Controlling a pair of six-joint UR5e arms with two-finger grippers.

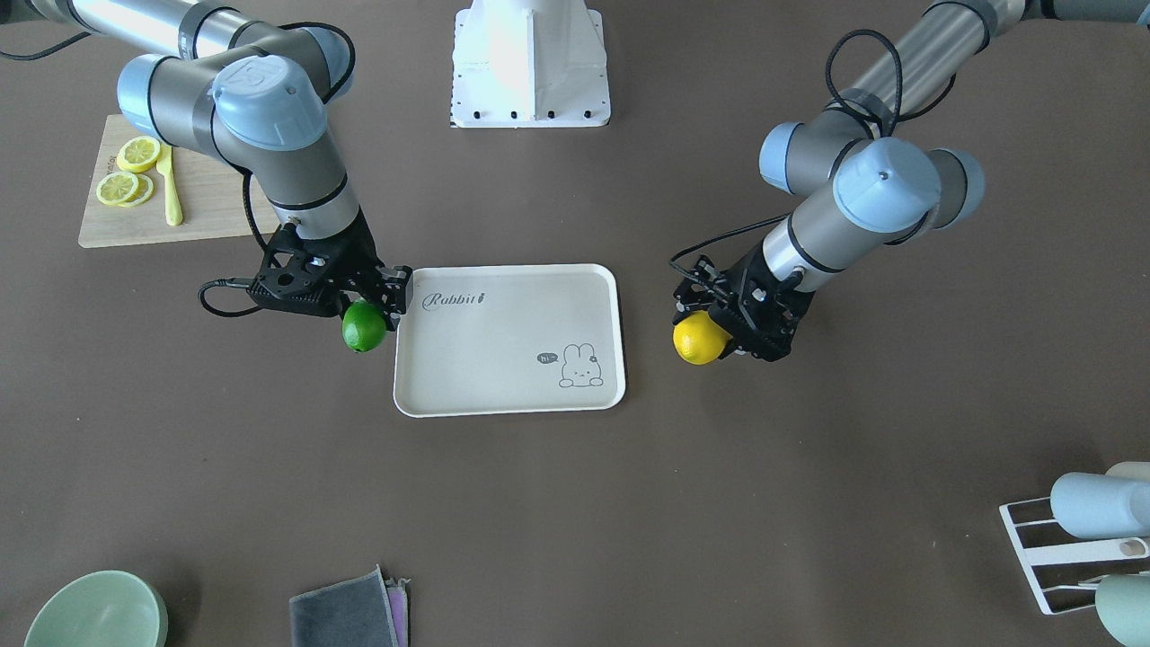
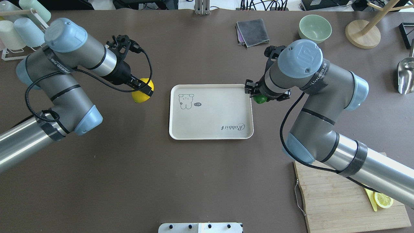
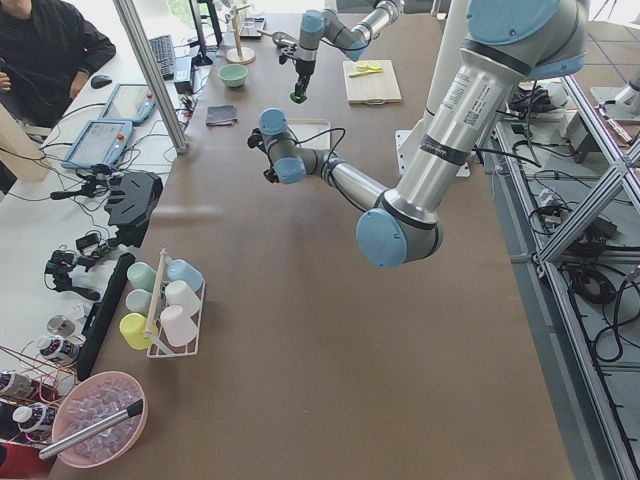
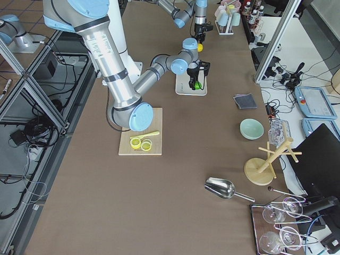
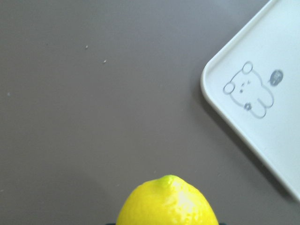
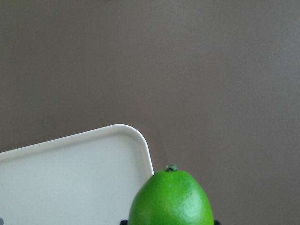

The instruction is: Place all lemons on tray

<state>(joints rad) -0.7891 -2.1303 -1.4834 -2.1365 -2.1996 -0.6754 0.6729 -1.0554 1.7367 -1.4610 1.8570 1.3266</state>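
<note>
Since both lemons are meant for the tray (image 2: 210, 111), each is carried aloft: left pincer (image 2: 142, 89) clenched on yellow lemon (image 2: 142, 96), tray apart to its inner side; right pincer (image 2: 260, 95) clenched on green lemon (image 2: 259, 99), tray's corner just beside it; table (image 2: 207, 181) beneath both.

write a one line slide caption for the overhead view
Either side of the tray, the left gripper holds the yellow lemon and the right gripper the green lemon, neither on it yet.
</note>
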